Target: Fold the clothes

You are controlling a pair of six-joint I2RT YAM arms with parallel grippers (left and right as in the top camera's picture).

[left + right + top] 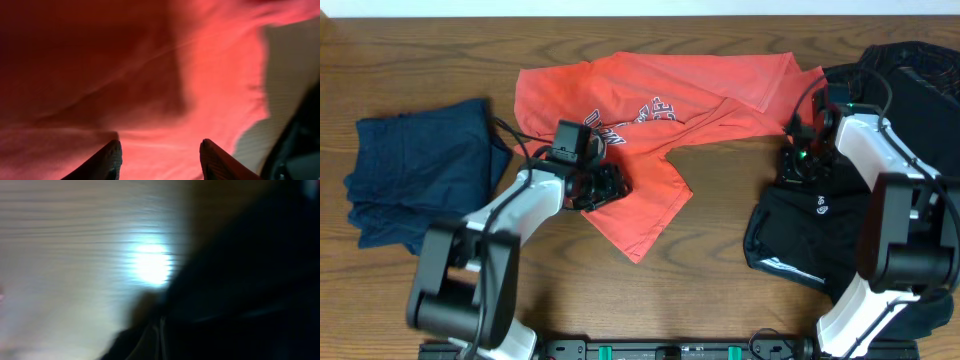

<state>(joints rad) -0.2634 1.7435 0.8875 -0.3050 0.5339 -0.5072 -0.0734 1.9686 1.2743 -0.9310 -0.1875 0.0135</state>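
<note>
wooden desk [410,60]: brown, matt, visible grain.
coral-red t-shirt [650,130]: one, soft knit; lay crumpled mid-desk toward the far edge, white-and-navy lettering up, one side drawn to a point.
navy garment [415,185]: one, rumpled, near the left edge.
black garments [800,240]: heaped along the right edge, count unclear.
left gripper [605,187]: fingers [112,160] stood parted about halfway over the red cloth, pinching nothing.
right gripper [802,160]: fingers closed at the black heap's edge; whether they caught cloth could not be told.
</note>
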